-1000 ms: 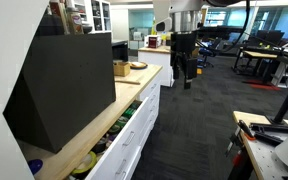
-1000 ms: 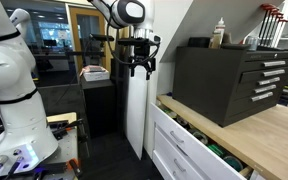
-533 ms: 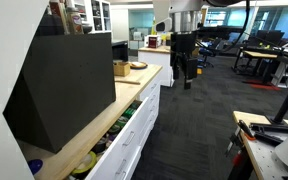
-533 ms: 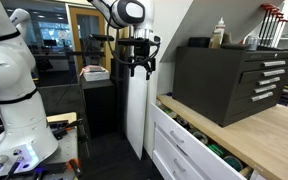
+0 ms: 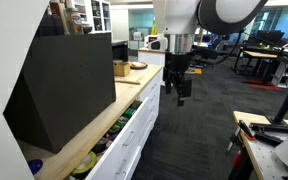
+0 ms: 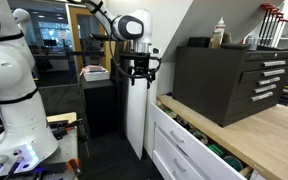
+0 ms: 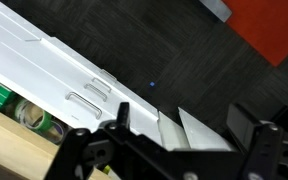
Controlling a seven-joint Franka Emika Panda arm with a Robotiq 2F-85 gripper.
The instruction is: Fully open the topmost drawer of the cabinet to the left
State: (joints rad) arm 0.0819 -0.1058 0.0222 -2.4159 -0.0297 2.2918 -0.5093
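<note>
The topmost drawer [image 5: 119, 120] sits directly under the light wood surface [image 5: 72, 148] of the cabinet [image 5: 134, 142], at the left of an exterior view. It is already out part of the way. A strip of colourful clutter shows in the gap between its white front and the surface above. A big dark grey box [image 5: 64, 85] stands on that surface, over the drawer's length.

To the right, the arm [image 5: 179, 35] comes down from the top of the picture with its wrist pointing at the floor. It hangs in the aisle over the dark carpet [image 5: 209, 125], just off the cabinet's far end. The jaws stand spread apart with nothing between them, and they touch neither the drawer nor the cabinet.

In the wrist view the drawer's interior [image 7: 19, 108] lies at the lower left with green items in it. Next come the white fronts with slim handles [image 7: 84, 98], then bare carpet. The two dark fingers [image 7: 119, 122] frame the bottom edge, wide apart.

In an exterior view from the opposite end, the jaws hang beside a tall white panel [image 6: 136, 115], up and to the left of the drawer [image 6: 216, 152].

The step in hand looks like the approach, with no grasp made and the drawer only partly out. The next move probably calls for lowering the jaws and bringing them sideways to the front's upper lip or a handle. They would then close or hook there and pull straight out from the cabinet until the drawer stops. Pulling off-axis could skew the drawer or let the hold slip.
</note>
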